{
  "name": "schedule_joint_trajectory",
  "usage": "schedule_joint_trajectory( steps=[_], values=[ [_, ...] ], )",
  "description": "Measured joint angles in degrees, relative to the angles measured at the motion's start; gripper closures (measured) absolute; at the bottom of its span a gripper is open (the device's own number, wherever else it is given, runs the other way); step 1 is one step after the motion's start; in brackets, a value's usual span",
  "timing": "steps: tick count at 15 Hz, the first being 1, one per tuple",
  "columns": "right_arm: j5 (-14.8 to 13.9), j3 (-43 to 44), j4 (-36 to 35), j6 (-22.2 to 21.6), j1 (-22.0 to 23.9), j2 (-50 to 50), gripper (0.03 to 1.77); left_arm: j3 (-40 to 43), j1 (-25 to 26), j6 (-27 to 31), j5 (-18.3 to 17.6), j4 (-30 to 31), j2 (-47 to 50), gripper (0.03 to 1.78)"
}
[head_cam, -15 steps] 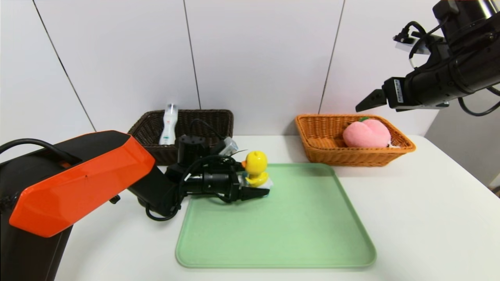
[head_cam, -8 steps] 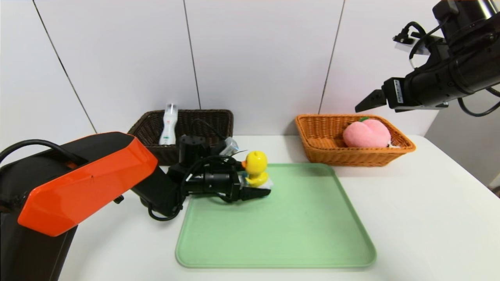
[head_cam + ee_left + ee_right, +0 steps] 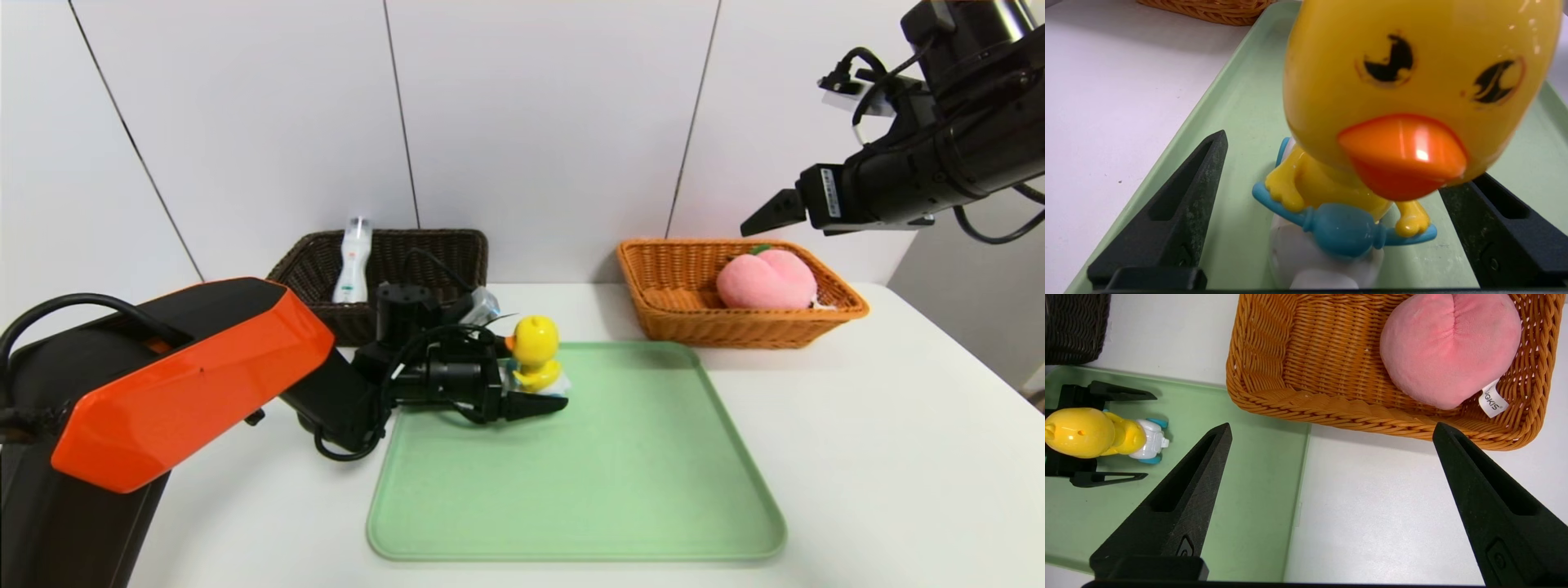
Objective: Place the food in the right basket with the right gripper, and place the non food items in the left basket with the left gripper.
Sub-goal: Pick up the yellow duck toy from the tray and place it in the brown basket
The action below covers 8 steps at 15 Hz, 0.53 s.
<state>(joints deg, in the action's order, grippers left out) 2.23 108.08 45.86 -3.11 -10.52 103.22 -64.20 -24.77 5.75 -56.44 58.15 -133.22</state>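
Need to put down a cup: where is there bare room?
Free: most of the green tray, and the table between it and the orange basket. Crowded: the tray's far-left corner, where the left claw brackets the duck.

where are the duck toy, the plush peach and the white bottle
duck toy [image 3: 535, 339], head view, on its yellow head
plush peach [image 3: 766, 280], head view, on its pink body
white bottle [image 3: 353, 263], head view, on its middle

The head view looks down and forward over the whole surface [image 3: 882, 425]; the left wrist view sits close against the duck [image 3: 1412, 102] — the right wrist view, high above, shares it.
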Motion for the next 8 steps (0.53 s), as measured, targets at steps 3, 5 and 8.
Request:
schedule_joint_trajectory(
  steps=[3, 5, 8],
  values=[
    [0.0, 0.0, 0.0, 0.0, 0.0, 0.0, 0.11, -0.4, 0.0, -0.2, -0.5, 0.1, -0.3, 0.12],
    [0.0, 0.0, 0.0, 0.0, 0.0, 0.0, 0.1, -0.6, 0.0, -0.2, -0.8, 0.3, -0.4, 0.12],
    [0.0, -0.1, 0.0, 0.0, 0.0, 0.0, 0.11, -0.9, 0.0, -0.2, -0.8, 0.4, -0.7, 0.12]
  ],
)
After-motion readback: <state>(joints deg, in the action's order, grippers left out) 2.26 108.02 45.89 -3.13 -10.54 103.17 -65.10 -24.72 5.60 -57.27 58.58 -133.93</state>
